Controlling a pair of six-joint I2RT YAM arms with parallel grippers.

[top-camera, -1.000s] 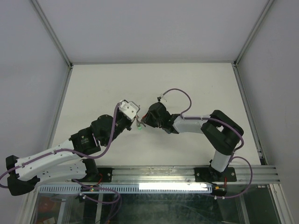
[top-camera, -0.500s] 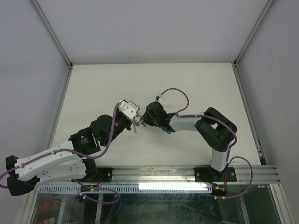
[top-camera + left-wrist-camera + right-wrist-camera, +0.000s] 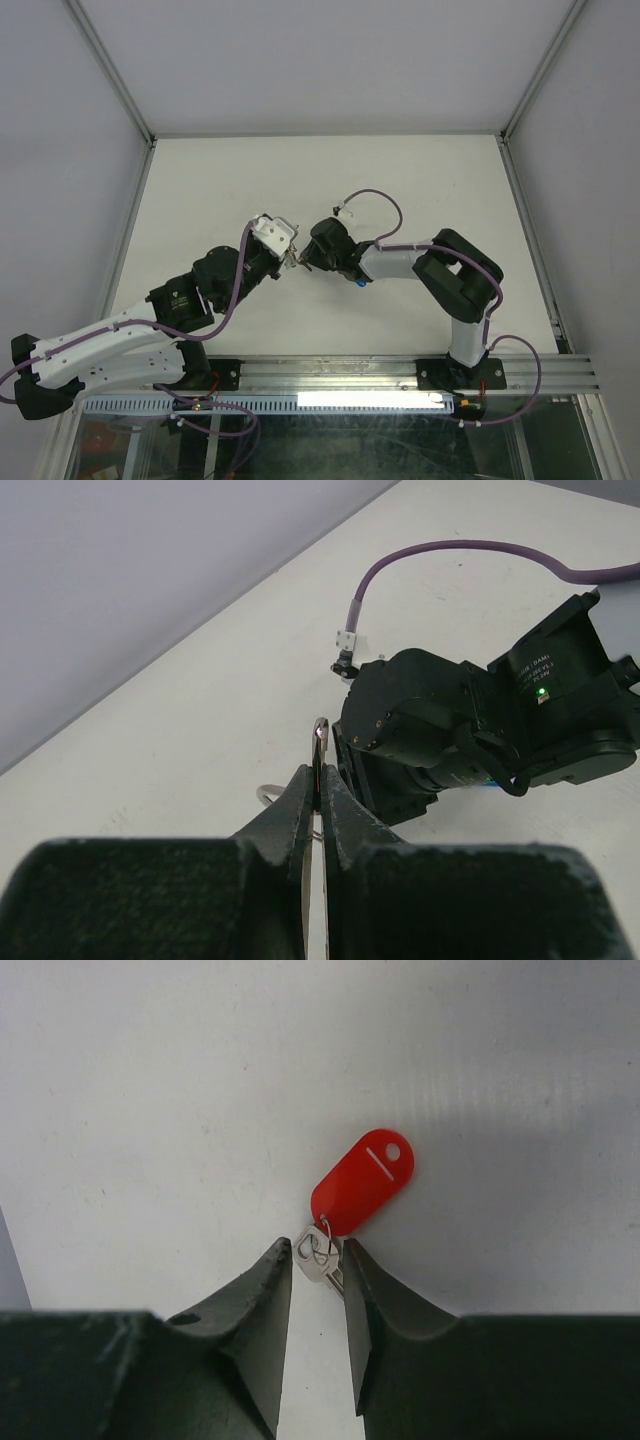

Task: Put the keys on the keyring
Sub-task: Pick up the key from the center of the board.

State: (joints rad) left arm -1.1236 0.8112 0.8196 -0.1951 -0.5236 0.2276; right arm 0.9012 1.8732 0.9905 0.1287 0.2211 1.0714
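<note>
In the right wrist view a small silver key point(image 3: 313, 1258) with a red plastic head point(image 3: 362, 1180) lies on the white table. My right gripper point(image 3: 318, 1252) is open, its fingertips on either side of the key's bow. In the left wrist view my left gripper point(image 3: 320, 776) is shut on the thin silver keyring point(image 3: 320, 742), held edge-on, with a wire loop point(image 3: 268, 792) showing at its left. In the top view the two grippers meet tip to tip: left point(image 3: 288, 258), right point(image 3: 301, 262). The green key is hidden. A small blue piece point(image 3: 357, 283) shows under the right forearm.
The right arm's black wrist point(image 3: 440, 730) stands close in front of the left fingers. A purple cable point(image 3: 370, 205) loops above the right wrist. Grey walls with metal posts point(image 3: 115, 80) bound the table point(image 3: 330, 170) on three sides.
The right arm has moved left and closed up against the left gripper's tips. The green key seen below the grippers one second ago no longer shows.
</note>
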